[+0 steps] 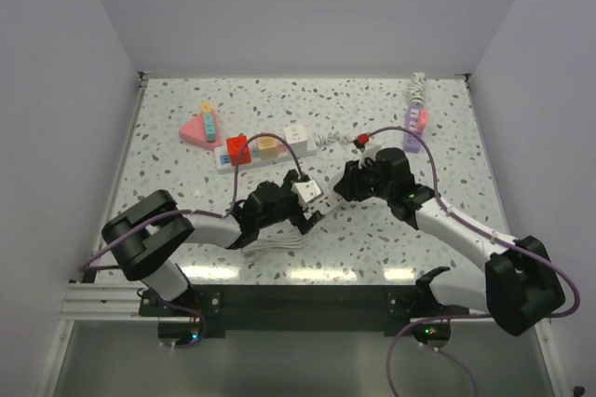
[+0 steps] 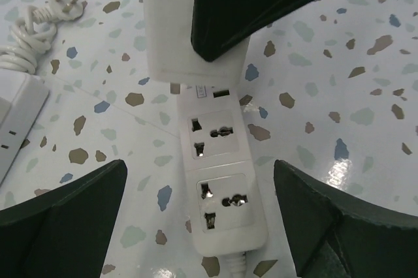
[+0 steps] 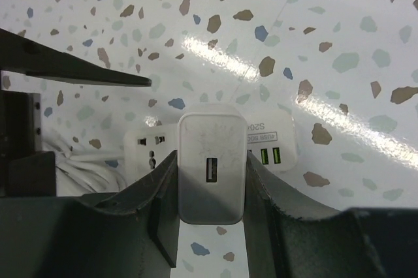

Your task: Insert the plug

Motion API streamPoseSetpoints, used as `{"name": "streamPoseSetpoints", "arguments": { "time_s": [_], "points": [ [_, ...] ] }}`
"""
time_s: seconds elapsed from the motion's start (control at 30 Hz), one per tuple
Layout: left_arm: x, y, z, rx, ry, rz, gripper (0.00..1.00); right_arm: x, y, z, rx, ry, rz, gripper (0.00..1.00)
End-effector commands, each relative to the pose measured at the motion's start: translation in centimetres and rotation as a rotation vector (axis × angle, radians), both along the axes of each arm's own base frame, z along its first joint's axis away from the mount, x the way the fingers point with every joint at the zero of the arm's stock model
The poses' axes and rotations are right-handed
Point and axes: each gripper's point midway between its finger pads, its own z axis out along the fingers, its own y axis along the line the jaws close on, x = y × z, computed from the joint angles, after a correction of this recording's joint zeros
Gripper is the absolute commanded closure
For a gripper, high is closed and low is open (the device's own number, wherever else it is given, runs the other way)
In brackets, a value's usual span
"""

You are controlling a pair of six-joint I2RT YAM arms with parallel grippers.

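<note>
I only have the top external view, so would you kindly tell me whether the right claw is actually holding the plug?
Observer: Yes. The right wrist view shows the white plug pinched between the fingers of the right claw.
Operator: Is it in a socket yet?
Observer: Seemingly not: in the left wrist view it covers the far end of the power strip, and both sockets showing there are empty.
Operator: And the other arm?
Observer: The left claw is open, a finger on each side of the strip, not touching it.
</note>
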Motion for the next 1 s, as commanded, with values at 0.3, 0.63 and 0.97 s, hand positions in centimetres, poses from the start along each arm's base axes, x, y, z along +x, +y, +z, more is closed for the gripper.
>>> {"name": "streamPoseSetpoints", "arguments": {
  "time_s": [0.3, 0.63, 0.97],
  "points": [
    [-1.1, 4.0, 4.8, -0.114, -0.031, 0.061, 0.02, 1.4, 2.6, 0.5, -0.088, -0.083, 0.115, 1.00],
    [-2.2, 4.2, 4.9, -0.151, 0.011, 0.010, 0.02, -0.2, 3.4, -0.1, -0.162, -0.077, 0.163, 1.00],
    [-2.3, 4.0, 4.4, -0.136, 0.024, -0.007, 0.02, -0.4, 3.6, -1.9, -0.260, -0.033, 0.150, 1.00]
  ]
}}
